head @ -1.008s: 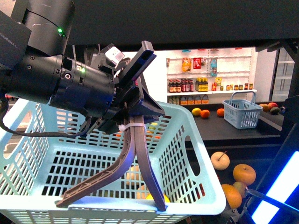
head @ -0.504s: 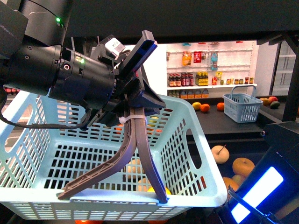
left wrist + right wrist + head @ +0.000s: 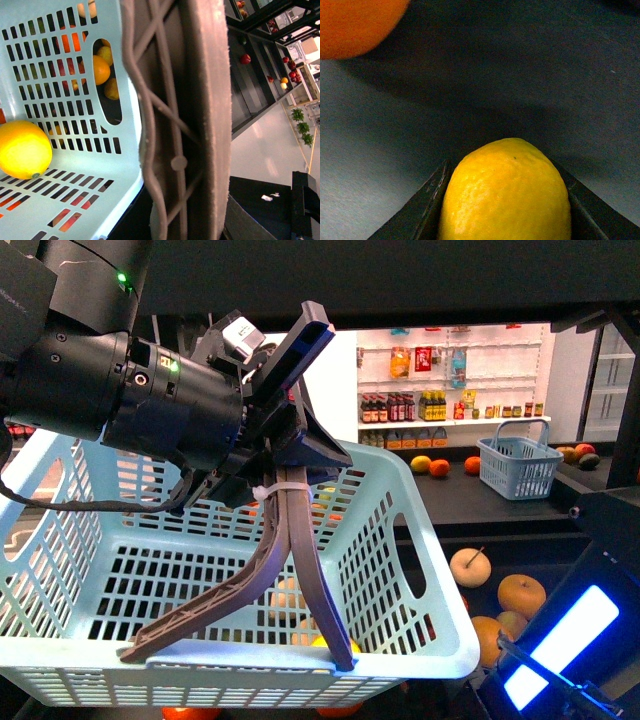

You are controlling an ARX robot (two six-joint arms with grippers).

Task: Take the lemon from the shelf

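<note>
In the right wrist view my right gripper (image 3: 505,200) is shut on the lemon (image 3: 505,190), bright yellow and oval, between its two black fingers (image 3: 427,202). The lemon is just above the shelf's dark flat deck (image 3: 530,75). In the front view only the right arm's blue-lit panel (image 3: 560,635) shows, low by the shelf (image 3: 500,515); the gripper and the lemon are hidden there. My left gripper (image 3: 285,455) is shut on the brown handle (image 3: 175,125) of the pale blue basket (image 3: 425,540) and holds it up in front of the shelf.
An orange (image 3: 355,22) lies on the deck near the lemon. A yellow fruit (image 3: 24,149) lies in the basket. A pale stemmed fruit (image 3: 470,567) and brownish round fruits (image 3: 521,593) sit on the lower deck. A small blue basket (image 3: 518,472) stands on the upper deck.
The right arm's lit panel has come further into the front view from the right edge. The basket has not shifted in the left gripper's hold.
</note>
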